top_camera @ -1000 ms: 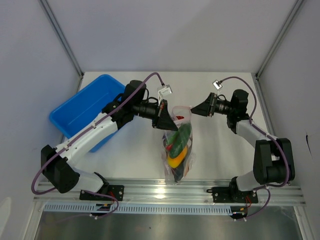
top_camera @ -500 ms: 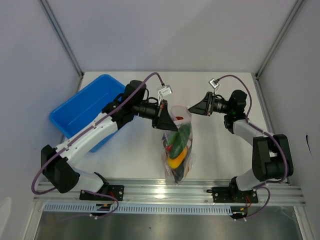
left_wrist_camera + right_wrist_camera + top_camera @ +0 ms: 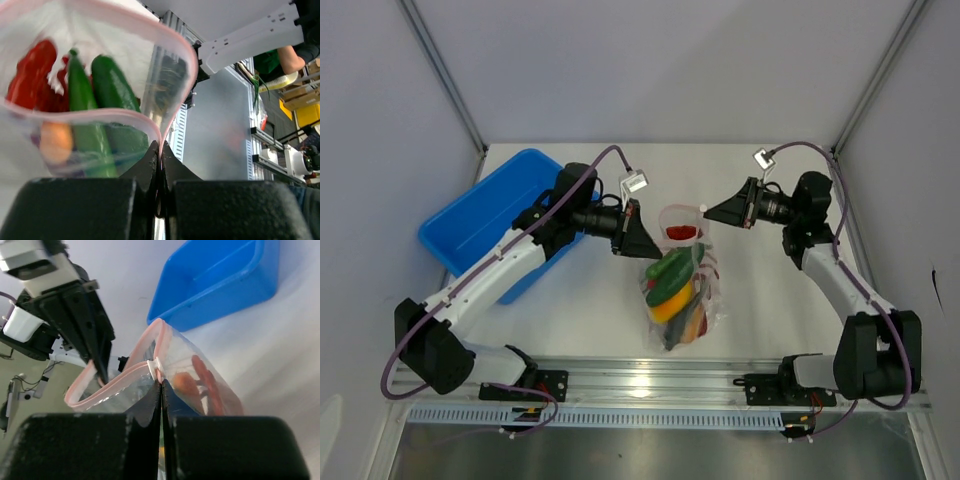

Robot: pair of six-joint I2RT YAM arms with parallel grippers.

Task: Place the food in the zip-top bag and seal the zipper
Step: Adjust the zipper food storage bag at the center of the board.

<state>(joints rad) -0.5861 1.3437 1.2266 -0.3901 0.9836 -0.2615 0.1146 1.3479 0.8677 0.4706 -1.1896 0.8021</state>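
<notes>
At centre frame the small clear crinkly zip-top bag (image 3: 698, 300), holding colourful toy food (image 3: 672, 285), sagged soft and light. Our left end effector (image 3: 159, 150) and right end effector (image 3: 161, 385) each pinched shut on its thin pink zipper strip (image 3: 100, 113), its stiffest hold.

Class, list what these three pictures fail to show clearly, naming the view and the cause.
Top view: food deep in the bag, too small to sort.
Left wrist: food blurred; left gripper hides the bag's bottom.
Right wrist: bin cut by the top edge; right gripper hides the bag's bottom.
</notes>
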